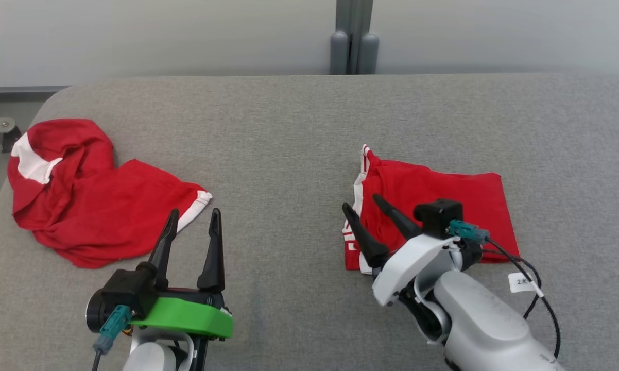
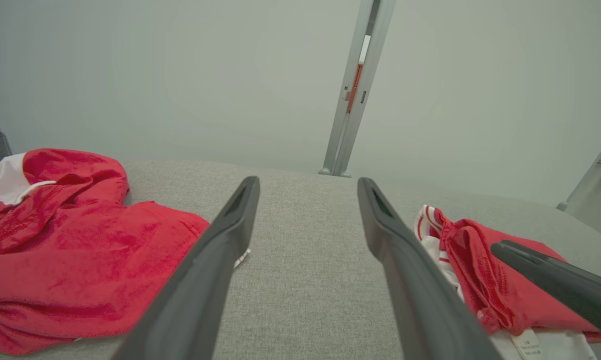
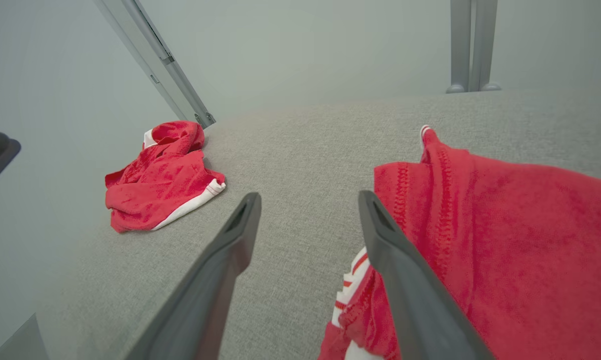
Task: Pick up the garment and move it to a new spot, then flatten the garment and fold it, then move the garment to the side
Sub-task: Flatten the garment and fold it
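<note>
While the left pincer [image 1: 195, 211] and right pincer [image 1: 361, 200] stand wide (empty), the garment [image 1: 433, 185] lies long left-to-right, stripy edge [image 1: 351, 238] leftward.

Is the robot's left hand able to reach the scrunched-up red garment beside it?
Probably yes. The left hand is open and its fingertips sit right by the white-trimmed edge of the scrunched-up red garment. Nothing lies between them on the grey cushion.
</note>
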### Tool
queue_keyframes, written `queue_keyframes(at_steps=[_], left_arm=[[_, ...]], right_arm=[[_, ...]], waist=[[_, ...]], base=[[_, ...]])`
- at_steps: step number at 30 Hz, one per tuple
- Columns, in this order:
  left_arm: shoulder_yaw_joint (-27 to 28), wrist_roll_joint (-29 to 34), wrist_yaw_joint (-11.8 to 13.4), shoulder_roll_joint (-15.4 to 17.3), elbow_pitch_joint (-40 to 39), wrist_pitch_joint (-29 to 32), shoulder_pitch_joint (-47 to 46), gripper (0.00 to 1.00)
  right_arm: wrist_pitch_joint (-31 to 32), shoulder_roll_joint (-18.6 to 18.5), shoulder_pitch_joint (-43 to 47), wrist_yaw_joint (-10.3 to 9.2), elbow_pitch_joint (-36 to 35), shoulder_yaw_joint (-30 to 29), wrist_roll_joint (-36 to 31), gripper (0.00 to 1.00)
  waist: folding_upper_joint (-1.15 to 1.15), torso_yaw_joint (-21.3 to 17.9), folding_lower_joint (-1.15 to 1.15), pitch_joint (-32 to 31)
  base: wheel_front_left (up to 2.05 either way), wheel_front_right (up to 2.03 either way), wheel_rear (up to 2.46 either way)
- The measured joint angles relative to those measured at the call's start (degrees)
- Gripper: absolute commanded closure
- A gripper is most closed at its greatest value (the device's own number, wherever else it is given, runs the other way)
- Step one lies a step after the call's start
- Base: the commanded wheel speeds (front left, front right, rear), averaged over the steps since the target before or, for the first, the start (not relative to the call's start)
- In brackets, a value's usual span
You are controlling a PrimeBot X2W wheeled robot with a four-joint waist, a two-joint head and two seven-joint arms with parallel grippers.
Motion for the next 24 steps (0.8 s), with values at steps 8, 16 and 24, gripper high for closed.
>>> queue_keyframes(at_steps=[8,16,24], left_arm=[[0.79,0.26,0.21,-0.01,-1.67,-0.01,-0.01,0.00],[2.63,0.73,0.41,0.00,-2.76,-0.01,0.00,0.00],[2.80,3.50,0.51,-0.01,-2.09,-0.01,2.36,0.00]], right_arm=[[-0.29,-5.63,1.39,0.00,-10.21,-8.73,-9.40,0.00],[-0.33,-7.54,11.38,0.01,-23.08,-21.54,-20.56,0.00],[-0.33,-4.43,18.61,0.00,-27.63,-27.97,-23.63,0.00]], waist=[[0.00,-4.40,0.00,-0.23],[0.00,-7.85,0.00,-0.52],[0.00,-9.73,0.00,-1.66]], base=[[0.00,0.00,0.00],[0.00,0.00,0.00],[0.00,0.00,0.00]])
